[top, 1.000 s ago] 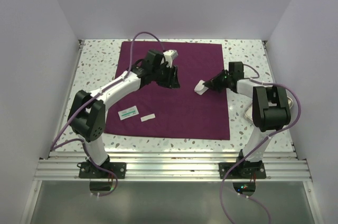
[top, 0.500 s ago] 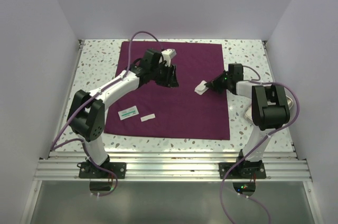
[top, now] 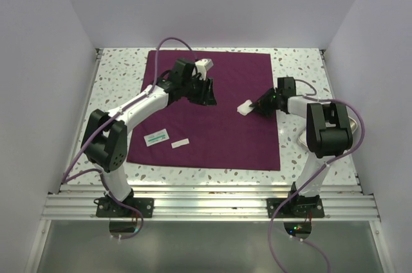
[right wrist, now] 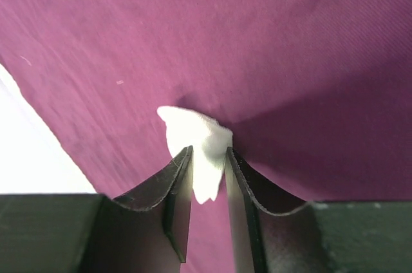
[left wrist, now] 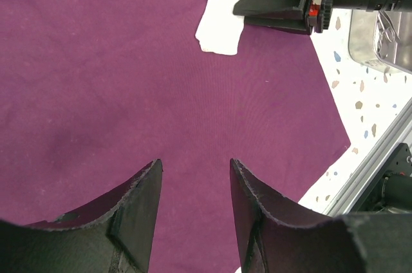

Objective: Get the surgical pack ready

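Observation:
The surgical pack, a large maroon drape point(top: 212, 128), lies flat across the speckled table. Low over the drape's right part, my right gripper point(top: 255, 106) has a white gauze square point(top: 244, 107) between its fingertips. In the right wrist view the jaws point(right wrist: 208, 152) stand a little apart, with the gauze point(right wrist: 193, 132) in the gap and drape showing beside its tail. My left gripper point(top: 207, 96) hovers over the drape's back middle, open and empty point(left wrist: 195, 165). From there the gauze point(left wrist: 221, 20) and the right gripper point(left wrist: 270, 6) show ahead.
A teal-labelled white packet point(top: 156, 136) and a small white strip point(top: 181, 143) lie on the drape's front left. A shiny steel tray point(top: 301, 138) sits off the drape's right edge, mostly behind the right arm, and shows in the left wrist view point(left wrist: 380, 35).
The right jaws have parted from a tight pinch on the gauze to a small gap. The left arm has stayed almost still. The gauze has barely moved.

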Robot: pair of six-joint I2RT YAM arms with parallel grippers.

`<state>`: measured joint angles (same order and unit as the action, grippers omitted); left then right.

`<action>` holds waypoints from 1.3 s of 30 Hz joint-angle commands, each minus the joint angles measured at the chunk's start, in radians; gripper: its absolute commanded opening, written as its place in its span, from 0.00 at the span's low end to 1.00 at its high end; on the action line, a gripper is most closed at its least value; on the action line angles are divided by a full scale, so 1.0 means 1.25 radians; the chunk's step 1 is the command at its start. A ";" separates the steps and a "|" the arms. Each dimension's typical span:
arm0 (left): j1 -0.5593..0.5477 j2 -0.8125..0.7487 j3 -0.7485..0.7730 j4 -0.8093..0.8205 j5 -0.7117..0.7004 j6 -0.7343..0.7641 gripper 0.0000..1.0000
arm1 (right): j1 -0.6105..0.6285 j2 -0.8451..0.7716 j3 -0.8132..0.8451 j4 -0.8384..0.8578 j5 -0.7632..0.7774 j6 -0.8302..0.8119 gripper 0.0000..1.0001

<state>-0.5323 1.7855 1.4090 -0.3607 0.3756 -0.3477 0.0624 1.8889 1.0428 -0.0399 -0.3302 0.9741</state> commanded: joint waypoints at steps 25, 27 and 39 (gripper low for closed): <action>0.011 -0.022 -0.002 0.006 0.026 0.018 0.50 | 0.031 0.017 -0.018 0.063 -0.050 0.016 0.31; 0.010 -0.022 -0.003 0.005 0.026 0.019 0.50 | 0.030 0.025 -0.013 0.061 -0.046 0.024 0.31; 0.014 -0.043 -0.013 0.003 0.022 0.025 0.50 | 0.031 0.008 0.093 -0.043 -0.049 -0.013 0.00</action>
<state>-0.5255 1.7832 1.4078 -0.3614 0.3923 -0.3466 0.0940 1.9327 1.0477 -0.0002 -0.4095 1.0180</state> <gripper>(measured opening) 0.500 0.020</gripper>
